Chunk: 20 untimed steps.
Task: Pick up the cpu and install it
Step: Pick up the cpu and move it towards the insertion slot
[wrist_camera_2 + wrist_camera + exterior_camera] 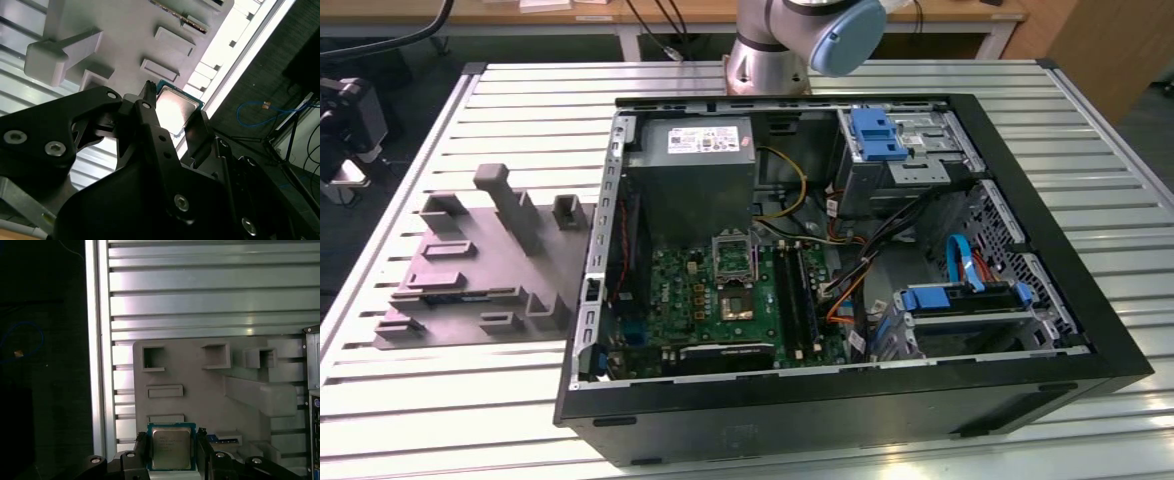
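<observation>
The cpu [170, 447], a small square chip with a pale silver top and green rim, sits between my gripper's [171, 440] two black fingers, which press on its opposite edges. In the second wrist view the cpu [176, 107] shows the same way in the gripper [175, 117], held well above the grey moulded holder tray [125, 30]. The tray [200, 405] lies far below on the slatted table. In the exterior view the silver socket frame [735, 257] stands open on the green motherboard [680, 300] inside the computer case.
The open black case [854, 400] holds a grey power-supply box [696, 160], memory sticks [797, 295], cables and blue drive brackets [878, 135]. The grey tray [480, 265] lies on the slatted table at the exterior view's left. The arm's base [774, 50] stands behind the case.
</observation>
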Each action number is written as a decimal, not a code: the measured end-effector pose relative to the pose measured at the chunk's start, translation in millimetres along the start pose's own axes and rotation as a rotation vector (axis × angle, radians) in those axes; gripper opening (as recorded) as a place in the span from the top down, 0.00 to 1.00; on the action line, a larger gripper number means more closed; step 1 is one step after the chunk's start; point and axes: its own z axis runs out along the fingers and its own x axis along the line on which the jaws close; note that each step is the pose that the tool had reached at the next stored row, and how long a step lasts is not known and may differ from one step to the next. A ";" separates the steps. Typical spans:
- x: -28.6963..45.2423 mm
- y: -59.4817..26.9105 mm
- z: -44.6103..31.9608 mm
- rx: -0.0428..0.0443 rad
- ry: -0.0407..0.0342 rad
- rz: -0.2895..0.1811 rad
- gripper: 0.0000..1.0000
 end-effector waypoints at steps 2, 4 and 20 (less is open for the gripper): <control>0.0 0.0 -0.6 0.0001 0.0000 0.000 0.53; 0.0 0.1 -1.1 0.0002 0.0000 0.000 0.53; -0.1 0.4 -6.6 0.0005 0.0000 0.000 0.53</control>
